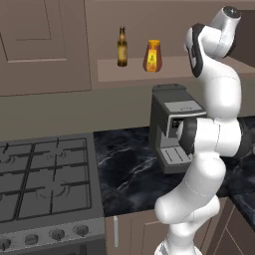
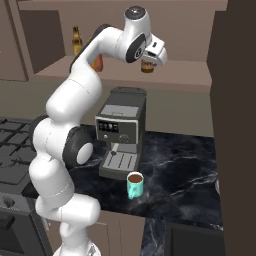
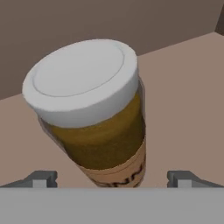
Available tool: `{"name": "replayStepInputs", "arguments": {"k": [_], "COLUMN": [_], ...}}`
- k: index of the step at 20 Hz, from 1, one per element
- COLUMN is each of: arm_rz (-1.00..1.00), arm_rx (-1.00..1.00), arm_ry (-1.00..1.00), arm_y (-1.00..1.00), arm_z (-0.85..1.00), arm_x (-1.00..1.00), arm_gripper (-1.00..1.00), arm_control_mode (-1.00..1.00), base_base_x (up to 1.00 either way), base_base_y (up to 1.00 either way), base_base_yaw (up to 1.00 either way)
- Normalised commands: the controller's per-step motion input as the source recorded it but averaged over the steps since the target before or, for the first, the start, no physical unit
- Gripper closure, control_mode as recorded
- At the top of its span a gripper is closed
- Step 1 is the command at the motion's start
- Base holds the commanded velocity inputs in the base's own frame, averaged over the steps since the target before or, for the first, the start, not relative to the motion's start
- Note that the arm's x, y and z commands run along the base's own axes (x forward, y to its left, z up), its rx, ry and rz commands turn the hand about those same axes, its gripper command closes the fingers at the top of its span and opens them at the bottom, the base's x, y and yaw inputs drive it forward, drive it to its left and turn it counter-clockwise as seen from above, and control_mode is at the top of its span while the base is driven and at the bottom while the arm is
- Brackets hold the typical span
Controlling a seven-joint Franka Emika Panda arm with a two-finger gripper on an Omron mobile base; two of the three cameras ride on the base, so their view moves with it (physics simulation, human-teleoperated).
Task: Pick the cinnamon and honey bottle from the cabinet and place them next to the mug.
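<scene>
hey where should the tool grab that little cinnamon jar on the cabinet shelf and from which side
Grip the cinnamon jar around its brown cylindrical body, just below the wider pale lid. It stands upright on the cabinet shelf, so coming down from above with the tool open and one finger on each side looks best; the straight round sides give the pads opposing faces.

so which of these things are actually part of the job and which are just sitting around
Part of the job:
cinnamon jar, under the open gripper
honey bottle
cabinet shelf
mug

Just lying about:
dark long-necked bottle
coffee machine
stove
</scene>
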Motion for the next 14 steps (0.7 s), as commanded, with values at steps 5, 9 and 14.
{"name": "replayStepInputs", "arguments": {"k": [5, 9, 14], "arm_rz": [0.0, 0.0, 0.0], "arm_rx": [0.0, 0.0, 0.0], "arm_ry": [-0.04, 0.0, 0.01], "arm_y": [0.0, 0.0, 0.0], "arm_z": [-0.01, -0.23, -0.33], "arm_x": [-0.08, 0.0, 0.0], "arm_gripper": [-1.0, -1.0, -1.0], "arm_control_mode": [-1.0, -1.0, -1.0], "base_base_x": [0.0, 0.0, 0.0], "base_base_y": [0.0, 0.0, 0.0], "base_base_yaw": [0.0, 0.0, 0.0]}}
